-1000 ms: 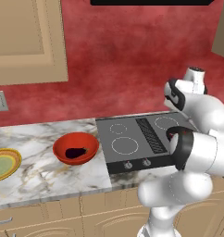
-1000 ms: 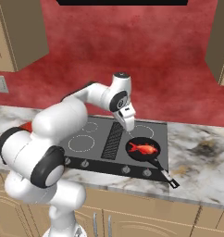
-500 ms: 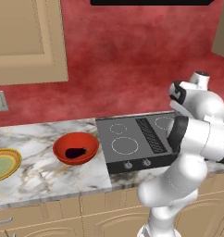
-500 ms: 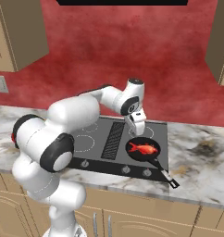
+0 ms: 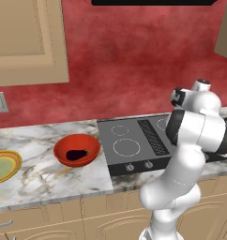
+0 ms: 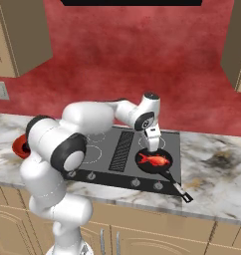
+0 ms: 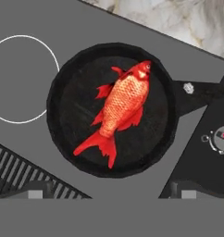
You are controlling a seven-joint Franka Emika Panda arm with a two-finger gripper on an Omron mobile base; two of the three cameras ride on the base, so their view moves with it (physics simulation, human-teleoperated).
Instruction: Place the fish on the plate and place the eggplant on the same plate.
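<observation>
A small red-orange fish (image 7: 118, 109) lies flat in a black pan (image 7: 67, 134) on the right side of a dark stovetop (image 6: 117, 164). The gripper (image 6: 153, 146) hangs just above the pan with its fingers spread wide, holding nothing. The step in hand appears to be the approach to the fish; neither item has reached the plate. The next move likely calls for lowering straight down so the fingers straddle the fish's body, then closing on it. Well to the left, on the marble counter (image 5: 49, 176), the eggplant (image 5: 77, 153) sits inside a red bowl (image 5: 64, 157). The plate (image 5: 11, 166) lies further left, near the counter's end, with nothing on it.
</observation>
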